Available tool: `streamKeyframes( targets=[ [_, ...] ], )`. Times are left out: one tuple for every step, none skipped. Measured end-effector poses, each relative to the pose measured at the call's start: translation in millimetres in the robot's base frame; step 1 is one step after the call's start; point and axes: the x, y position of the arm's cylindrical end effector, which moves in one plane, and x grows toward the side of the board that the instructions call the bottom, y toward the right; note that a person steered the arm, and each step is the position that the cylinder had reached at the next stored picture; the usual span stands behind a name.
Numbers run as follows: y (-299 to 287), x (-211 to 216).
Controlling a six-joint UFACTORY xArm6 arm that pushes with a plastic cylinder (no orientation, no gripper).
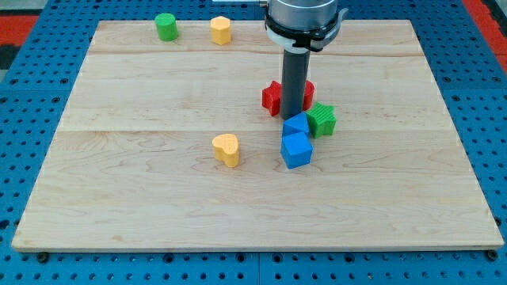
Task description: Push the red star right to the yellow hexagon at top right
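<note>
In the camera view my tip [292,117] stands just in front of the red star [273,97], the rod standing between the star on its left and a red cylinder on its right. The rod carries no jaws and grasps nothing — it only rests against or beside the star; whether it touches cannot be told. The star lies a little above the middle of the wooden board [142,198], toward the view's right. With part of it hidden, I cannot tell which way its arms point or whether it has a long axis.

Close below the tip sits a blue block [295,123], and a second blue cube [297,150] touches it from the view's bottom. A green star [322,119] sits just right of the upper blue block, near the red star's lower right.

The yellow hexagon [221,30] stands near the view's top edge, left of the arm, with a green cylinder [166,26] further left. A yellow heart-like block [226,149] lies well apart, left of the blue cubes.
</note>
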Motion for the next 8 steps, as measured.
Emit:
streamKeyframes(
  targets=[
    [-24.6,-5.6],
    [-54.4,-15.9],
    [-37.8,-52.8],
    [-37.8,-74.1],
    [-37.8,-93.9],
    [-21.4,-81.3],
    [-7.1,-56.6],
    [18.0,-76.4]
  ],
)
